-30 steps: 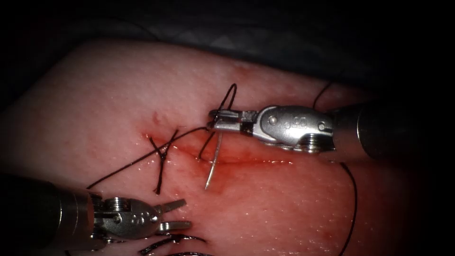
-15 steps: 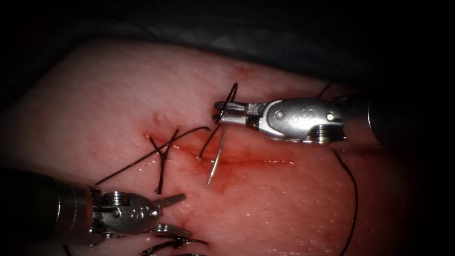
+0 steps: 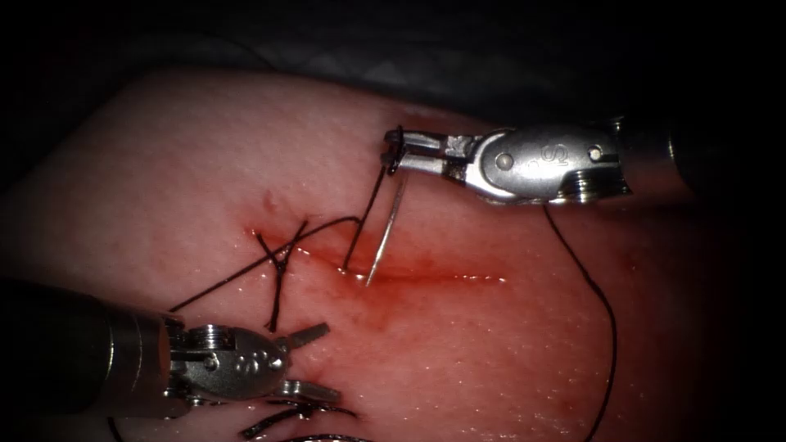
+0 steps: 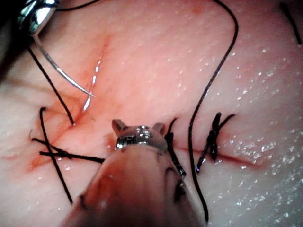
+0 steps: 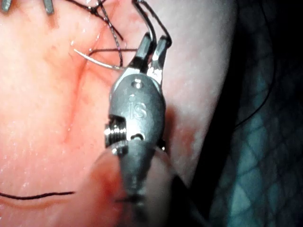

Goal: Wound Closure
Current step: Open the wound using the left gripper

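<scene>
Dim, vignetted endoscope view (wet glare glints along the cut).

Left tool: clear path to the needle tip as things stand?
Probably yes. The left tool sits open and empty below the cut, and the needle hangs from the right tool, tip near the cut. Between them lie bare tissue and the knotted stitch's thread ends, off to the left.

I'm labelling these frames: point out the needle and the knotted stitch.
needle (image 3: pixel 386 231), endoscope view, mid-shaft below the right gripper (image 3: pixel 395 152).
knotted stitch (image 3: pixel 280 263), endoscope view, where its threads cross at the knot.
</scene>
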You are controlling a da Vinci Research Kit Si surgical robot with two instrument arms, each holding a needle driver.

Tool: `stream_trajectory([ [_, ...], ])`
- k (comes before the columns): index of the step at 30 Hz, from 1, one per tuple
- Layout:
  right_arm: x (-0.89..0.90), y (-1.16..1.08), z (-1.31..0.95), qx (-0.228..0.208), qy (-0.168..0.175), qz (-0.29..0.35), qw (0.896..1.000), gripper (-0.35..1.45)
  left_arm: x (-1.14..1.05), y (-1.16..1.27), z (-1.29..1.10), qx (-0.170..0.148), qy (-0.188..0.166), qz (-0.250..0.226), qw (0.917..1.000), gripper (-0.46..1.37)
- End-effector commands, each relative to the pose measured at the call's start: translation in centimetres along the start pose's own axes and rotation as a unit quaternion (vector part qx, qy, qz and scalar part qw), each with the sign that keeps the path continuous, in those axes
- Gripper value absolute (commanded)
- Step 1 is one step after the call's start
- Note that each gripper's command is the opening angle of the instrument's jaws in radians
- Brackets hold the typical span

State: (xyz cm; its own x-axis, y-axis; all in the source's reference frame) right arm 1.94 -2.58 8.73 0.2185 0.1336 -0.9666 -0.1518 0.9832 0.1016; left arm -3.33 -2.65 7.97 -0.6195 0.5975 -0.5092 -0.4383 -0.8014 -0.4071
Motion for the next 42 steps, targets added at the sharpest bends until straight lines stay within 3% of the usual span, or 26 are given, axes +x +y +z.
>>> stream_trajectory([
  [1, 0.01, 0.01, -0.02, -0.003, 0.001, -0.002, 1.000, -0.35, -0.01, -0.02, 0.02, -0.001, 0.001, -0.001, 1.0000, 0.45],
  [4, 0.02, 0.02, -0.06, -0.002, 0.001, -0.001, 1.000, -0.35, 0.01, -0.10, 0.05, 0.000, 0.000, -0.005, 1.0000, 0.45],
  [11, 0.03, 0.00, -0.08, -0.001, 0.002, -0.001, 1.000, -0.35, 0.10, -0.29, 0.23, -0.001, 0.001, -0.013, 0.9999, 0.27],
  [16, 0.05, 0.00, -0.09, -0.001, 0.003, 0.000, 1.000, -0.35, 0.08, -0.41, 0.32, -0.015, -0.003, -0.025, 0.9996, 0.05],
  [18, 0.06, 0.00, -0.09, -0.001, 0.003, 0.001, 1.000, -0.35, 0.06, -0.50, 0.35, -0.029, -0.009, -0.030, 0.9991, -0.12],
  [20, 0.06, 0.00, -0.09, -0.001, 0.003, 0.001, 1.000, -0.35, 0.04, -0.54, 0.36, -0.034, -0.014, -0.033, 0.9988, -0.13],
  [24, 0.07, -0.01, -0.10, -0.002, 0.004, 0.001, 1.000, -0.35, 0.00, -0.72, 0.41, -0.041, -0.021, -0.035, 0.9983, -0.35],
  [29, 0.08, -0.02, -0.10, -0.002, 0.004, 0.001, 1.000, -0.35, -0.12, -0.94, 0.52, -0.046, -0.040, -0.038, 0.9974, -0.35],
  [37, 0.10, -0.07, -0.08, -0.003, 0.005, 0.001, 1.000, -0.35, -0.41, -1.09, 0.80, -0.057, -0.084, -0.038, 0.9941, -0.35],
  [42, 0.11, -0.09, -0.07, -0.003, 0.005, 0.001, 1.000, -0.35, -0.45, -1.14, 0.93, -0.063, -0.104, -0.036, 0.9920, -0.35],
])
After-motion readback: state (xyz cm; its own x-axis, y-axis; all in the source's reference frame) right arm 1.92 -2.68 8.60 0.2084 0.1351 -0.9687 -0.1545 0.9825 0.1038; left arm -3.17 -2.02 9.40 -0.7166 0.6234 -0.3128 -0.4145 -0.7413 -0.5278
